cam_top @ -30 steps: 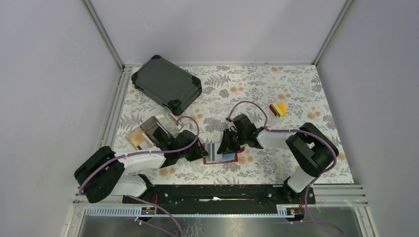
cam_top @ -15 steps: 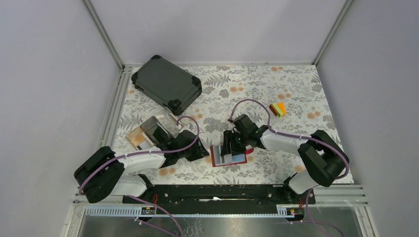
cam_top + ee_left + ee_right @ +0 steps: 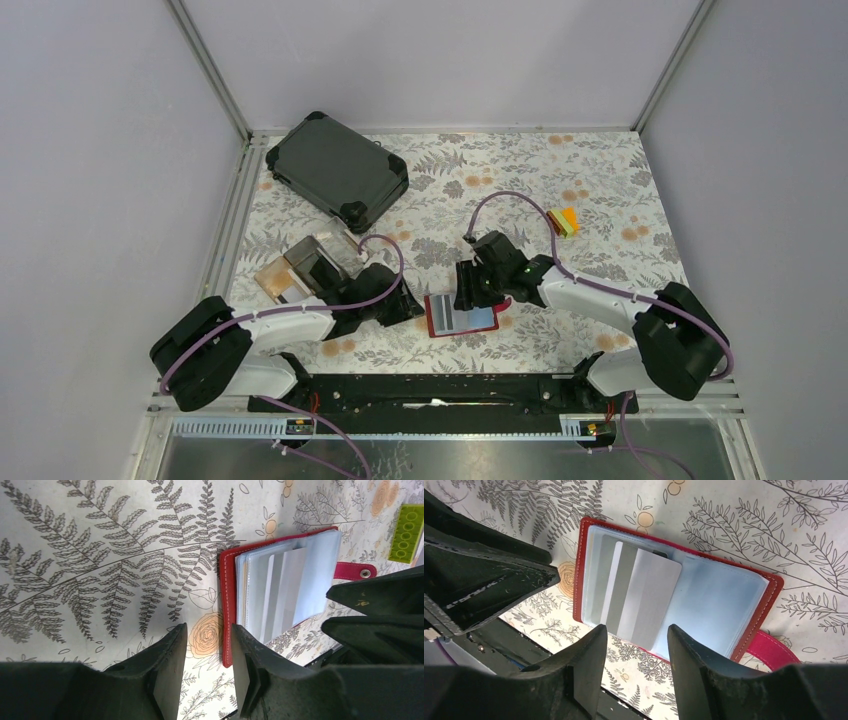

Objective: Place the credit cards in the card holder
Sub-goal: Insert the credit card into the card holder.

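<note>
Watch the card holder (image 3: 462,315) first. It lies open and flat on the floral cloth (image 3: 600,180) near the front edge, between the two arms, and nothing pins it down. Any sideways push on a card will probably slide the whole wallet rather than seat the card. Your left gripper (image 3: 207,665) hangs with its jaws apart and nothing between them, one finger just beside the holder's red edge, so a small drift toward it would shove or lift that cover. Your right gripper (image 3: 636,665) is also spread and empty, poised over the holder's back edge. The two grippers sit close enough that a careless reach could knock them together. The cards (image 3: 644,600) are fanned in a grey and pale stack on the side nearer the left gripper, tilted out of square with the sleeves. You cannot tell whether they are truly inside a pocket or only resting on it, and if they are loose they may spill when the holder moves. The holder itself is red and leather-like, stitched along the border, with clear glossy plastic sleeves. Its snap tab (image 3: 769,647) sticks out on the far side, unfastened.
</note>
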`<state>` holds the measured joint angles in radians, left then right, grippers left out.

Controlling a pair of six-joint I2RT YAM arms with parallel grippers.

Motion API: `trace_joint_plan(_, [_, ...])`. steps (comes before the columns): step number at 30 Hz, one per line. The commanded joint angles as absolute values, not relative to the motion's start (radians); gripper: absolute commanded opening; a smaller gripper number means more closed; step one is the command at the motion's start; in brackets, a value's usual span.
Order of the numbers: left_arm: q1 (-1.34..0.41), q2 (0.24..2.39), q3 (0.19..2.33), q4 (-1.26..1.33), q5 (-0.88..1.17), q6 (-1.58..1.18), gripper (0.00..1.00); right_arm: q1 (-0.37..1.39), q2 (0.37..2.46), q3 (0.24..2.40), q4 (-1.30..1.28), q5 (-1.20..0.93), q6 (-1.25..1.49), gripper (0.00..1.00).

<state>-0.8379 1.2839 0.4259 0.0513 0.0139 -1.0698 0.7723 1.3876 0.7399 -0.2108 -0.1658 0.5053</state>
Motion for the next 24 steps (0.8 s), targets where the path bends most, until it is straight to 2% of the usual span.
trace_joint_plan(1, [-0.842, 1.29, 0.46, 0.13, 0.038, -1.058, 0.4, 0.781, 1.404, 0.762, -0.233, -0.141, 0.497, 0.53])
trace_joint_plan(6, [-0.842, 1.334, 0.459, 0.175, 0.065, -1.067, 0.39, 0.791, 1.453, 0.755, -0.206, -0.158, 0.524, 0.46])
trace_joint_plan(16, [-0.844, 1.376, 0.449, 0.191, 0.065, -1.07, 0.26, 0.823, 1.518, 0.768, -0.18, -0.163, 0.554, 0.37])
trace_joint_plan(20, [-0.843, 1.389, 0.434, 0.212, 0.076, -1.079, 0.16, 0.827, 1.527, 0.769, -0.148, -0.169, 0.569, 0.35])
trace_joint_plan(24, [-0.846, 1.39, 0.43, 0.221, 0.077, -1.083, 0.13, 0.835, 1.56, 0.784, -0.118, -0.188, 0.582, 0.32])
